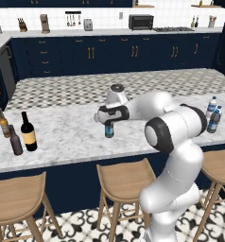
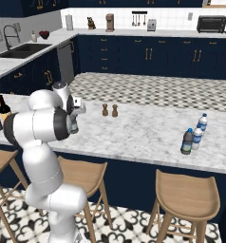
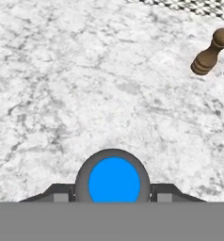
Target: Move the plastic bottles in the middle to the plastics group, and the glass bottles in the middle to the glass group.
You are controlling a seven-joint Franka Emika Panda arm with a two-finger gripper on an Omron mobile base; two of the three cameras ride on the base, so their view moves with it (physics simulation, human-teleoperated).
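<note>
We see the gripper clamped on a grey bottle mid-counter, top-down w/ fingers around the body, prob. for carrying to the plastics group at right.

navy cabs | marble ctr | wood stools | tile flr

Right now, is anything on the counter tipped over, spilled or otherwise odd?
Nothing is tipped or spilled. Every bottle stands upright: the wine bottle beside the two brown bottles, three water bottles at the far end, and the grey-tinted water bottle in the end effector.
</note>
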